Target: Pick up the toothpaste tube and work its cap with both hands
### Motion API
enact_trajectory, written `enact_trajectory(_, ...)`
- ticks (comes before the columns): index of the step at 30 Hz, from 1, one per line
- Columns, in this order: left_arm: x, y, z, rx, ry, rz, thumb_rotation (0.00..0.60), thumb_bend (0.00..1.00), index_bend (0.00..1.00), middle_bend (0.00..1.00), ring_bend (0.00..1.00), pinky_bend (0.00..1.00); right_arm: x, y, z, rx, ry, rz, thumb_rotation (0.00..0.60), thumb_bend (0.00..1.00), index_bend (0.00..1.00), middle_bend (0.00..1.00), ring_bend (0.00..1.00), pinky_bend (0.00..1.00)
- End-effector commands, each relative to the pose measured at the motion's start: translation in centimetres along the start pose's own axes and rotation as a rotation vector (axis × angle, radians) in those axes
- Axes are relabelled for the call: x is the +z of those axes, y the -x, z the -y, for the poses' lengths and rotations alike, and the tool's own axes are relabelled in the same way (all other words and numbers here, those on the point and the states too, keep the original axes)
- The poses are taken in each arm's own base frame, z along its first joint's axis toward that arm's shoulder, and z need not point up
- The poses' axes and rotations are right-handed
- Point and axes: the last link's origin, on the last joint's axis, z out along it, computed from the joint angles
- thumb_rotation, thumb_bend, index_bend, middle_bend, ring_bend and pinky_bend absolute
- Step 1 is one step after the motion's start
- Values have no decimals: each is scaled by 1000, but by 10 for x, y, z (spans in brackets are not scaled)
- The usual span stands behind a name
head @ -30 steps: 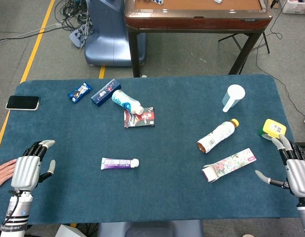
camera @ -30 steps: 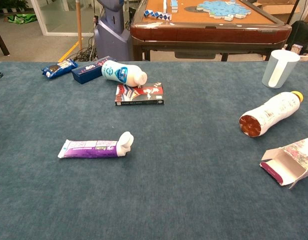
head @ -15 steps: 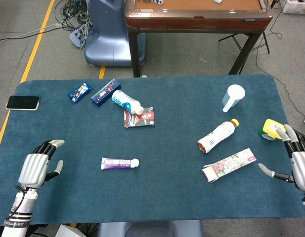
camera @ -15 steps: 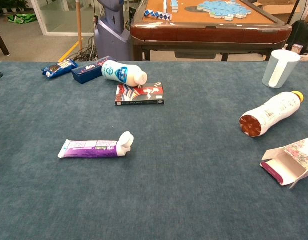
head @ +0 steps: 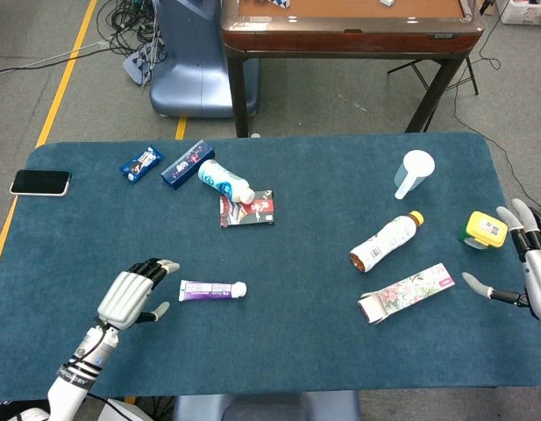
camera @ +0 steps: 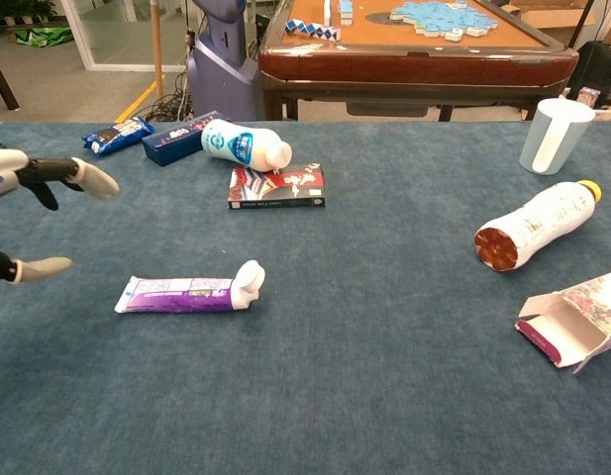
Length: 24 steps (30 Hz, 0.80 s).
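The purple toothpaste tube [head: 209, 290] lies flat on the blue table, its white cap [head: 239, 288] pointing right; the chest view shows the tube [camera: 176, 294] and cap [camera: 250, 282] too. My left hand [head: 133, 292] hovers just left of the tube's flat end, fingers apart, holding nothing; only its fingertips [camera: 95, 182] enter the chest view at the left edge. My right hand [head: 535, 272] is open at the table's far right edge, well away from the tube, and is absent from the chest view.
A white bottle [head: 226, 181] and a booklet [head: 247, 209] lie behind the tube. A bottle on its side [head: 386, 240], an open carton [head: 406, 293], a cup [head: 415, 172] and a yellow object [head: 487, 229] sit to the right. A phone [head: 40, 181] is far left.
My left hand has moved right from the table's left edge to just beside the tube's flat end. The right hand has risen slightly. The tube has not moved.
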Motion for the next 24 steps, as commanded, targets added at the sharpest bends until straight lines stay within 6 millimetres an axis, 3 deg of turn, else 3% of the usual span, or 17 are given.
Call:
enact_trajectory(1, 12, 16, -9, 15, 17, 45, 600, 256, 190, 217, 174, 247, -1, 1, -1, 1, 8, 5, 362, 113, 21, 5, 0, 0)
enact_trajectory(6, 27, 33, -17, 23, 19, 63, 597, 225, 180, 217, 174, 225, -5, 3, -6, 3, 23, 12, 362, 113, 21, 5, 0, 0)
enact_trajectory(10, 37, 43, -22, 38, 24, 62, 556, 213, 182, 217, 174, 215, -9, 3, -9, 7, 34, 13, 364, 113, 21, 5, 0, 0)
enact_trajectory(15, 47, 52, -30, 48, 23, 39, 594, 213, 226, 250, 192, 215, -14, 5, -13, 13, 46, 18, 363, 113, 21, 5, 0, 0)
enact_trajectory(24, 60, 65, -34, 107, 17, 47, 600, 213, 248, 266, 200, 215, -20, 4, -19, 20, 59, 17, 363, 113, 21, 5, 0, 0)
